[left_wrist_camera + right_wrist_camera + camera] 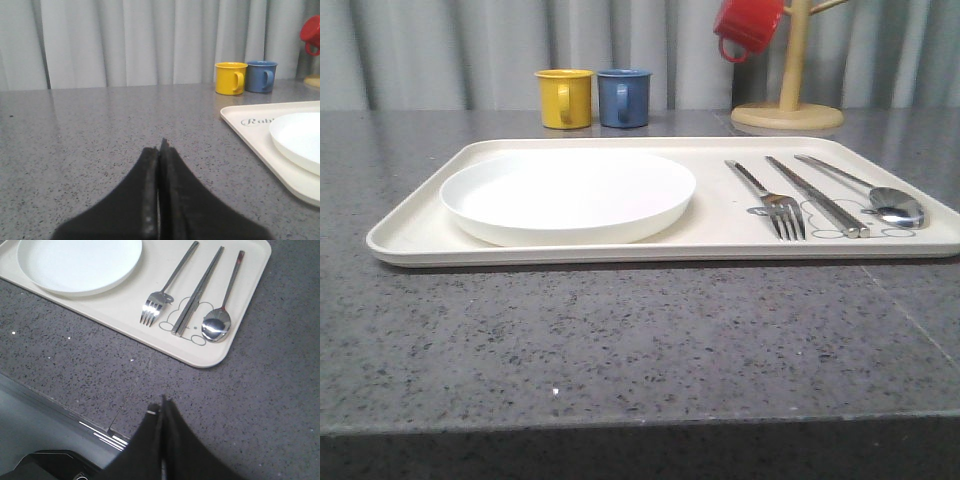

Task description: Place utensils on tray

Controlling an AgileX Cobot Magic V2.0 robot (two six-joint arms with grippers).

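- The tray (410,235) is a cream rectangle with rounded corners and a low raised rim, lying flat on a speckled grey stone-look table (620,350); grey script and a line-drawn bunny mark its smooth surface.
- The plate (568,193), round, shallow and glossy white, sits on the tray's left half.
- On the right half lie 3 slim polished-metal pieces side by side, apart from one another: the fork (775,203) nearest the plate, the chopsticks (817,196) as 2 long flat bars touching each other in the middle, the spoon (880,195) nearest the right rim; the bowl and tines point toward the table's near edge.
- The left gripper (159,150) has its 2 black tapered fingers pressed together with nothing between them, above bare table beside the tray's left rim.
- The right gripper (162,407) likewise has its fingers together, empty, above the table near its front edge.
- Behind the tray stand a yellow mug (565,98) and a blue mug (624,97); a red mug (748,27) hangs on a pale wooden stand (787,105).
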